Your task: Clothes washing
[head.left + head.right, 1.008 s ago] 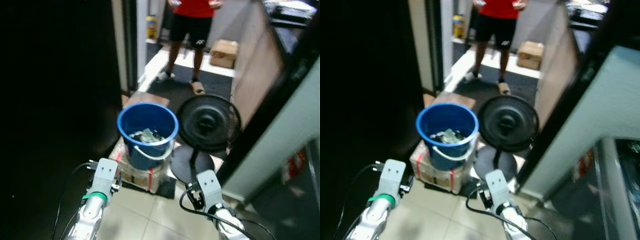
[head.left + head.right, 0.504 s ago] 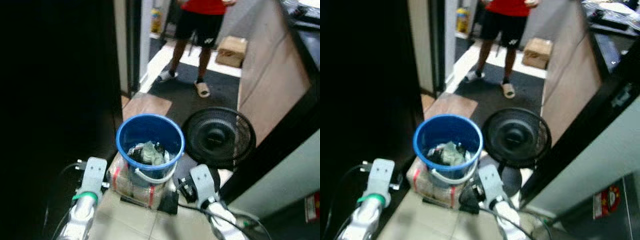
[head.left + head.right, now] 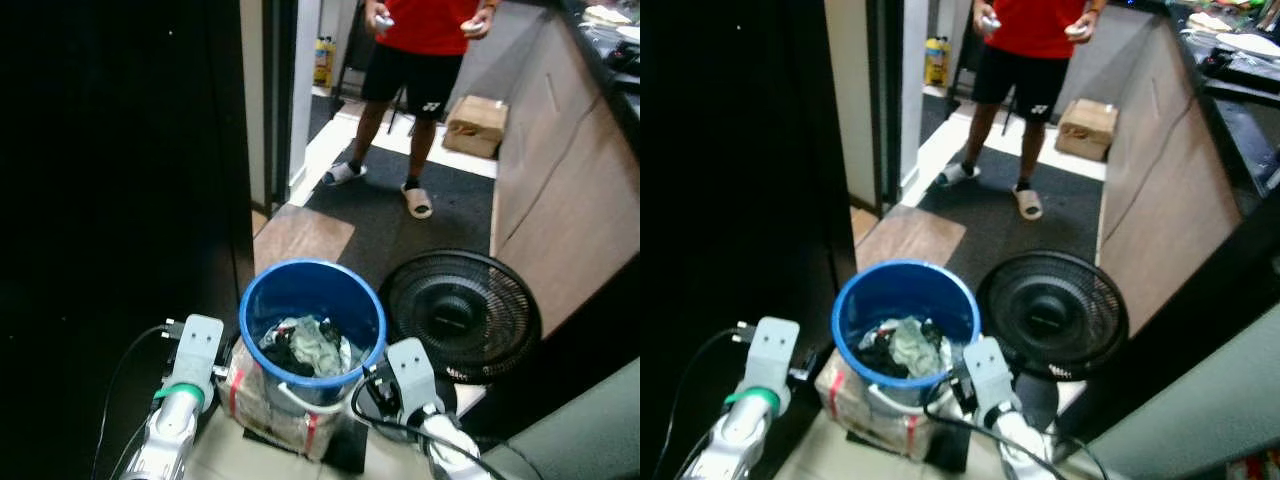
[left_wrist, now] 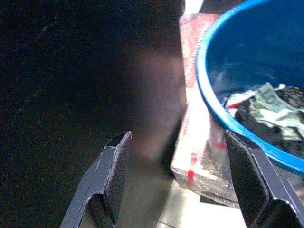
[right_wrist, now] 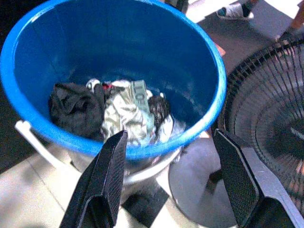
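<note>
A blue bucket [image 3: 300, 295] stands on a plastic-wrapped box with red tape [image 3: 262, 405] on the floor just ahead of me. Crumpled clothes [image 3: 305, 348], black and pale green, lie at its bottom. My left arm [image 3: 193, 352] is at the bucket's left side; in the left wrist view my left gripper [image 4: 176, 137] is open, with the bucket's rim [image 4: 204, 95] and the box [image 4: 199, 156] ahead of it. My right arm [image 3: 410, 375] is at the bucket's right. My right gripper [image 5: 171, 135] is open, looking into the bucket [image 5: 118, 47] at the clothes [image 5: 123, 109].
A black floor fan [image 3: 460, 315] stands right of the bucket, close to my right arm. A person [image 3: 415, 40] in a red top stands in the passage beyond, near a cardboard box [image 3: 475, 125]. A counter [image 3: 560, 190] runs along the right; a dark wall [image 3: 120, 200] lies left.
The camera has moved forward: the bucket and fan sit lower and nearer. Both arms keep their pose.
</note>
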Motion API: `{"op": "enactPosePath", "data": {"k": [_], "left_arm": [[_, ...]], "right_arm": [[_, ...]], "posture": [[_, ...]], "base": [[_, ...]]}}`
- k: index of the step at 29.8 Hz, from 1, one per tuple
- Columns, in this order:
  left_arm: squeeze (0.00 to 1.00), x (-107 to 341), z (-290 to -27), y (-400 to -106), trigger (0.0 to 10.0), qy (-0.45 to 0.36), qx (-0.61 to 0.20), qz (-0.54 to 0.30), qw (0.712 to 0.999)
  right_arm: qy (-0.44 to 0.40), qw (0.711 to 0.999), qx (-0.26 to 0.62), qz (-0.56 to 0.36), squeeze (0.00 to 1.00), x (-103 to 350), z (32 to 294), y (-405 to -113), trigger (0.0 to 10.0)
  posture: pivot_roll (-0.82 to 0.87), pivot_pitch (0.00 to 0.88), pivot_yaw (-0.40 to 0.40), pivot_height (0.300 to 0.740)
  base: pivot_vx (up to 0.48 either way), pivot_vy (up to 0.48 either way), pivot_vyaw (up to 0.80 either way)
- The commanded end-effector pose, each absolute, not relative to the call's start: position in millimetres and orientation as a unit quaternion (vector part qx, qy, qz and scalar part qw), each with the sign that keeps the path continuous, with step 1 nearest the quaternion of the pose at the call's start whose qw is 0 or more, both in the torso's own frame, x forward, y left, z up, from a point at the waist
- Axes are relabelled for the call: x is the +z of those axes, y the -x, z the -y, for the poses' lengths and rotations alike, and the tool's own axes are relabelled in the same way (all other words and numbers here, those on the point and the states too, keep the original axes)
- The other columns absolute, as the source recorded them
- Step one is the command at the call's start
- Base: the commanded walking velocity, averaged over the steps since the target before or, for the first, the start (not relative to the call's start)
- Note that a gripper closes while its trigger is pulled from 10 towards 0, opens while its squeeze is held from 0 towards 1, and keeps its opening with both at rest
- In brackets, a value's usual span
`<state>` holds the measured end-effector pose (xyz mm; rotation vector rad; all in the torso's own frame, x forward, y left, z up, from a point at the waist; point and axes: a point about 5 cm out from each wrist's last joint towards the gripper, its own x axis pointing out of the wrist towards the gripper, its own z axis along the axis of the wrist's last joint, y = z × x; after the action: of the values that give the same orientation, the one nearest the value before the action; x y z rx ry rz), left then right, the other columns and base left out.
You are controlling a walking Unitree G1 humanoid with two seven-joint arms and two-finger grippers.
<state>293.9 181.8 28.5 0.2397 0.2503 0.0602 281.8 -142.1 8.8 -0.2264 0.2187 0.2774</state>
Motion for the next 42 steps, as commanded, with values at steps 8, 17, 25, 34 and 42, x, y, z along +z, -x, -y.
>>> {"op": "enactPosePath", "data": {"k": [8,17,25,34,42], "left_arm": [[0.00,19.8,-179.0,-288.2,10.0,-0.117,0.027,-0.145,0.982],[0.00,19.0,-178.9,-288.4,10.0,-0.114,0.029,-0.149,0.982],[0.00,18.9,-178.2,-288.7,10.0,-0.113,0.027,-0.149,0.982],[0.00,20.1,-177.6,-289.8,10.0,-0.118,0.026,-0.146,0.982],[0.00,20.4,-175.3,-290.2,10.0,-0.118,0.018,-0.145,0.982]], "right_arm": [[0.112,0.978,0.129,-0.121,0.00,3.9,147.5,-277.7,10.0],[0.113,0.978,0.129,-0.121,0.00,4.1,148.2,-277.9,10.0],[0.112,0.978,0.129,-0.121,0.00,4.2,148.6,-278.0,10.0],[0.114,0.978,0.130,-0.121,0.00,4.6,149.1,-278.4,10.0],[0.113,0.978,0.131,-0.118,0.00,5.3,148.3,-279.0,10.0]], "posture": [[0.08,0.028,0.001,0.740],[0.08,0.027,-0.001,0.740],[0.08,0.025,-0.001,0.740],[0.08,0.019,-0.001,0.740],[0.08,0.016,-0.001,0.740]], "base": [[0.196,0.000,0.00],[0.000,0.000,0.00],[0.000,0.000,0.00],[0.000,0.000,0.00],[0.000,0.000,0.00]]}}
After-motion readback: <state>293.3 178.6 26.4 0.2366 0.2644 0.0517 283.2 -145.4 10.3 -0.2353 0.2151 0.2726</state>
